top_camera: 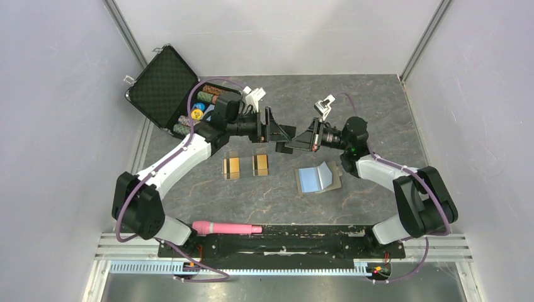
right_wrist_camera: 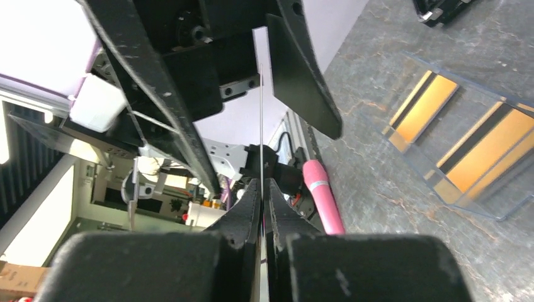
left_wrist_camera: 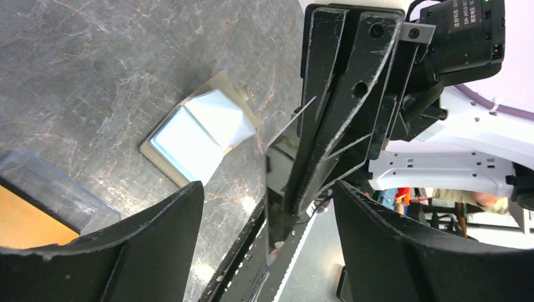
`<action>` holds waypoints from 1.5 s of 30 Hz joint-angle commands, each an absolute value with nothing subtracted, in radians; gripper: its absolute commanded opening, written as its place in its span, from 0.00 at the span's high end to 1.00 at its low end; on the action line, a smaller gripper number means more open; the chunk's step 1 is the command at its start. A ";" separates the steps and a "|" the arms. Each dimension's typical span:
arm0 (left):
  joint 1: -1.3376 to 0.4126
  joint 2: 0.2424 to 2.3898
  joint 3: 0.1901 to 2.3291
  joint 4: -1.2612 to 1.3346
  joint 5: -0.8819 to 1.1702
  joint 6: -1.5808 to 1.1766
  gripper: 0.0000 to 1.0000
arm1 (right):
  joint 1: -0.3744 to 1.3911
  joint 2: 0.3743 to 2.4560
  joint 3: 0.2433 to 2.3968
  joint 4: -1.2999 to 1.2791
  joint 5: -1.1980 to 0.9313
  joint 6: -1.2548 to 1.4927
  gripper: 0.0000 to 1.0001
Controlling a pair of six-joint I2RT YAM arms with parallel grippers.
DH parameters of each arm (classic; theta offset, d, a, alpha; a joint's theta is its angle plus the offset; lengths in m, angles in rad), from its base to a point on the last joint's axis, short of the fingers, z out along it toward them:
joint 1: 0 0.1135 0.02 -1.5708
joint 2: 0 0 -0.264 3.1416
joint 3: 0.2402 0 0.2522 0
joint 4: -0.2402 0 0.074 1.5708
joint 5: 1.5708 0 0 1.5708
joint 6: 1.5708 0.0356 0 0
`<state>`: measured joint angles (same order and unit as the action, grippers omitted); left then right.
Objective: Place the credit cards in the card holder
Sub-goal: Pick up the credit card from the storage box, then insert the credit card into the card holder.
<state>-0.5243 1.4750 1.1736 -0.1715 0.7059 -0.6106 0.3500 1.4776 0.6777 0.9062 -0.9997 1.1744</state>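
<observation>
Above the table, my right gripper (right_wrist_camera: 263, 182) is shut on the glossy black credit card (right_wrist_camera: 261, 113), which shows edge-on. My left gripper (left_wrist_camera: 267, 189) is open, its fingers either side of the same card (left_wrist_camera: 280, 195) without touching it. From above, the left gripper (top_camera: 284, 131) and right gripper (top_camera: 291, 145) meet tip to tip over the table's middle. Two orange-gold credit cards (top_camera: 231, 166) (top_camera: 261, 165) lie flat side by side below them. The card holder (top_camera: 318, 179) lies open to their right with its light blue inside up.
An open black case of poker chips (top_camera: 167, 85) stands at the back left beside my left arm. A pink cylinder (top_camera: 227, 227) lies along the near edge by the arm bases. Grey walls close in both sides.
</observation>
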 commanded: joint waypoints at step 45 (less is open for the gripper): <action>-0.752 1.868 1.390 -0.614 0.402 -0.335 0.56 | 0.307 1.425 0.934 -0.623 -0.466 0.138 1.00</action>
